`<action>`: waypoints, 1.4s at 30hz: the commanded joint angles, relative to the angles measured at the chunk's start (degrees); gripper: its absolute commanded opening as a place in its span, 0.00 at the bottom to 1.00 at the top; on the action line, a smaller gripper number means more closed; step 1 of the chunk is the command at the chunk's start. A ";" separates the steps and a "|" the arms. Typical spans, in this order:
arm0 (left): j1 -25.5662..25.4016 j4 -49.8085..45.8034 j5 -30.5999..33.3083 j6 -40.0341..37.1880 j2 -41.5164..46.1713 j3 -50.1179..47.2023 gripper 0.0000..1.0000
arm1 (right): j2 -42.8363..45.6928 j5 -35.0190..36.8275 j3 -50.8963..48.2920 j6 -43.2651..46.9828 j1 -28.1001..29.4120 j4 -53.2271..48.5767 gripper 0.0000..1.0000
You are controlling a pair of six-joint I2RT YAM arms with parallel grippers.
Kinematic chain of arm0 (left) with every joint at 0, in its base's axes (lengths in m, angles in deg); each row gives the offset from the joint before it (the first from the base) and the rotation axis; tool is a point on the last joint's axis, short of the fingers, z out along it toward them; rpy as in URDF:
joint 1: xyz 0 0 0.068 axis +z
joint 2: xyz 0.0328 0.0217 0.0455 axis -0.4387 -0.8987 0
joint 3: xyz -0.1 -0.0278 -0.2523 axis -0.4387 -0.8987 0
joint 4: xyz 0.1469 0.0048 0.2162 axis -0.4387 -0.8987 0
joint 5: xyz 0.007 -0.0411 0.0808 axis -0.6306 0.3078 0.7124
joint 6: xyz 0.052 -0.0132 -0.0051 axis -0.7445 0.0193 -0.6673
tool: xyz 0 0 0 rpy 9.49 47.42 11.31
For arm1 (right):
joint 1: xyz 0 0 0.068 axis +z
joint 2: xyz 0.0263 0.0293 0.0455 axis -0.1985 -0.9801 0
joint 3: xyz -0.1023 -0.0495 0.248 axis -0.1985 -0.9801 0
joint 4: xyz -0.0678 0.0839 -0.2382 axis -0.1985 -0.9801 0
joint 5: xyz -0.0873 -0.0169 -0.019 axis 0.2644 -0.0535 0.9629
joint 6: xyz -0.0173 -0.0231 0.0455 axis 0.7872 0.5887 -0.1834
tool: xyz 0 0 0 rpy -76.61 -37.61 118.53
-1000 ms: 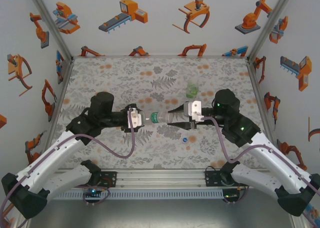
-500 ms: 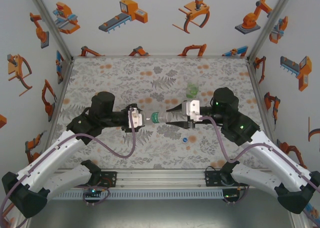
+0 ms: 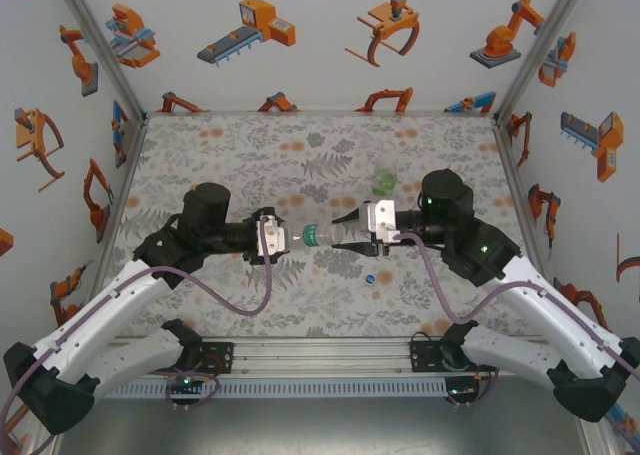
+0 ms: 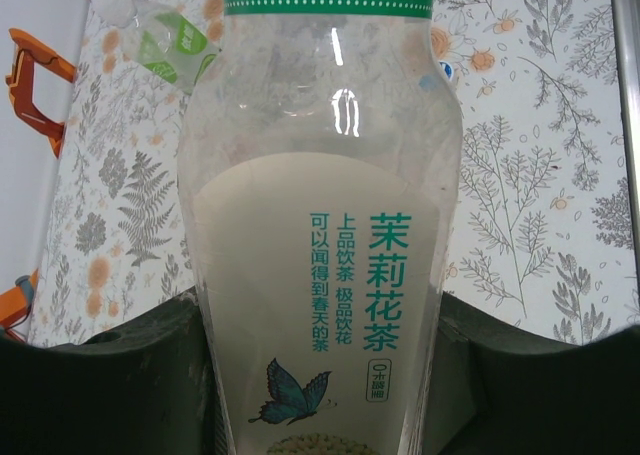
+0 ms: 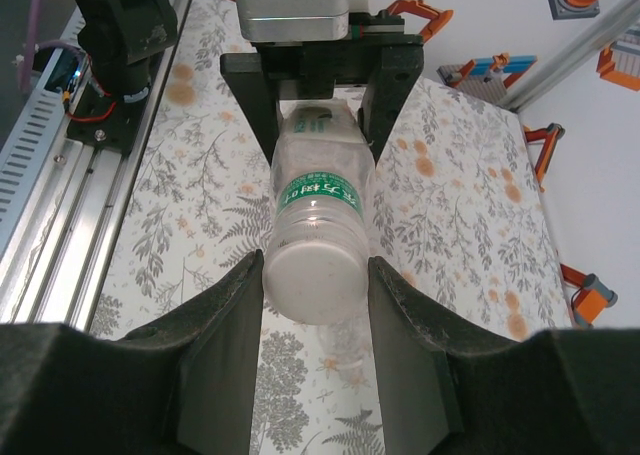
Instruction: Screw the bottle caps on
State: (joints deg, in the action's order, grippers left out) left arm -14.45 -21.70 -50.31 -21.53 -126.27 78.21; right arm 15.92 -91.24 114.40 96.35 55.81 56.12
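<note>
Top external: left tool (image 3: 286,238) and right tool (image 3: 348,233) both closed on clear bottle (image 3: 320,236), held between them over desk (image 3: 230,155). Long axis horizontal; neck toward right tool, base toward left.

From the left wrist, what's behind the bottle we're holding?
Behind the clear bottle, a green-tinted bottle shows at upper left and a sliver of the blue cap by its right shoulder, both on the table. Whatever lies straight behind it is covered.

1 bottle (image 3: 323,236) level between left gripper (image 3: 289,237) and right gripper (image 3: 346,233), upright bottle (image 3: 384,182) behind, 1 cap (image 3: 371,278) on table (image 3: 250,165) in front
</note>
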 commanded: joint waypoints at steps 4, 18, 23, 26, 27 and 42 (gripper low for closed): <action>-0.45 -0.48 -1.14 -0.35 -0.03 1.90 0.00 | -0.71 -0.97 1.89 2.28 0.58 -0.50 0.05; -0.52 -0.48 -7.28 -1.69 1.37 1.10 0.00 | 0.03 -2.56 0.92 5.61 0.71 -1.39 0.03; -0.50 -1.60 -9.61 -2.11 0.79 1.59 0.00 | 0.17 -2.69 1.25 6.21 0.79 -1.97 0.02; -0.50 -1.71 -9.01 -1.86 0.06 1.93 0.00 | -0.40 -2.58 2.00 6.00 0.82 -2.86 0.02; -0.53 -1.94 -8.29 -1.62 -0.19 2.13 0.00 | -0.80 -2.41 2.31 5.82 0.96 -3.27 0.01; -0.51 -1.26 -2.73 0.68 -1.08 2.78 0.00 | -1.85 0.62 2.10 2.12 2.65 -2.18 0.00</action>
State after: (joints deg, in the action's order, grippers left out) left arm -14.45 -24.60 -52.12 -21.64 -126.86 78.54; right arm 14.74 -90.95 115.75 99.43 57.31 51.95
